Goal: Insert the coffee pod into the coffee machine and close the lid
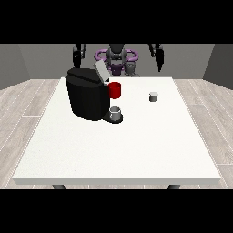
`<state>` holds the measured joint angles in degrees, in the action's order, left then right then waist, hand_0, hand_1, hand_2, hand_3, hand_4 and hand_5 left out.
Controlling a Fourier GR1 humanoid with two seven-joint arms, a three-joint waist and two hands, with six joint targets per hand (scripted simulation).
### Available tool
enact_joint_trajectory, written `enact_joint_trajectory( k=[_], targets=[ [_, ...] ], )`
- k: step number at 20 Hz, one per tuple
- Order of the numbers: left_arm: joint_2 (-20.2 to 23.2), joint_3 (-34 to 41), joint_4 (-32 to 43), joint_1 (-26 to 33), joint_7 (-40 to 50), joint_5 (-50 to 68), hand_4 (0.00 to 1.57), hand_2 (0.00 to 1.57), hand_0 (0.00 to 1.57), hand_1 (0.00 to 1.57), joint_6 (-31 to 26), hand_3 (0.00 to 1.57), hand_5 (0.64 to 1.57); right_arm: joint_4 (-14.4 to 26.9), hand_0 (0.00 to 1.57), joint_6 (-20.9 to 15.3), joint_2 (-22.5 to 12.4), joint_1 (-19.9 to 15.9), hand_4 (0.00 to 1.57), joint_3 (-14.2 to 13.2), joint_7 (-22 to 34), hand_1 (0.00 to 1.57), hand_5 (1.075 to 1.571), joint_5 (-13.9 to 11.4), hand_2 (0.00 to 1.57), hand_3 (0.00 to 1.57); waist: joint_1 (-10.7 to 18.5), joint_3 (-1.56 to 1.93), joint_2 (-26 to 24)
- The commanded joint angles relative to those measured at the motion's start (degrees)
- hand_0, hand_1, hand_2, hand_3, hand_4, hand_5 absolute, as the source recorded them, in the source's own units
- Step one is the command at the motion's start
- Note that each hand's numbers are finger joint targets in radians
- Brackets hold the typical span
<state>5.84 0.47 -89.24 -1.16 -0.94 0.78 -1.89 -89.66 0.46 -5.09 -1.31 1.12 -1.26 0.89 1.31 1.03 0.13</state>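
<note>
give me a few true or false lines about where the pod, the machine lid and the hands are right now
1. The coffee machine has its lid raised. True.
2. The coffee pod sits inside the machine. False: it stands on the table, apart from the machine, towards the view's right.
3. The hand at the view's right holds the pod. False: it hangs in the air, far from the pod.
4. A grey cup stands at the machine's base. True.

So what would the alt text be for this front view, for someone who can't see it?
A black coffee machine with its lid raised stands on a white table, a grey cup on its base and a small coffee pod lying apart at the view's right. The robot behind holds both hands raised above the table's far edge.
</note>
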Motion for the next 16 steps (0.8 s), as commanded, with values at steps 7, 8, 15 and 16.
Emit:
enact_joint_trajectory(
  k=[7,8,15,16],
  targets=[
    [6.7,2.4,0.8,4.1,-8.9,-0.7,0.21,0.00,0.00,0.00,-6.8,0.00,1.571,0.8,0.00,-5.3,1.8,4.1,0.13,-4.8,-3.0,0.00,1.571,-0.1,0.00,0.00,-2.8,-1.02,-3.3],
    [7.6,2.3,0.4,0.3,-8.1,-3.6,0.00,0.00,0.00,0.00,-4.7,0.00,1.571,2.4,0.00,-5.1,2.7,0.7,0.11,-6.7,-5.3,0.00,1.571,2.3,0.00,0.00,-2.8,-0.97,-0.1],
    [15.5,10.4,12.6,-9.0,-3.3,1.1,0.00,0.00,0.00,0.00,-11.1,0.00,1.571,-3.0,0.00,-6.1,4.5,-1.0,0.22,-1.3,-2.4,0.00,1.571,-0.6,0.00,0.00,-8.1,-1.06,3.6],
    [12.3,7.0,11.3,-8.1,-3.3,-1.7,0.00,0.00,0.00,0.00,-9.3,0.00,1.571,0.8,0.00,-5.6,3.5,0.3,0.17,-4.4,-6.4,0.00,1.571,0.9,0.00,0.00,-6.3,-1.03,2.9]
  ],
)
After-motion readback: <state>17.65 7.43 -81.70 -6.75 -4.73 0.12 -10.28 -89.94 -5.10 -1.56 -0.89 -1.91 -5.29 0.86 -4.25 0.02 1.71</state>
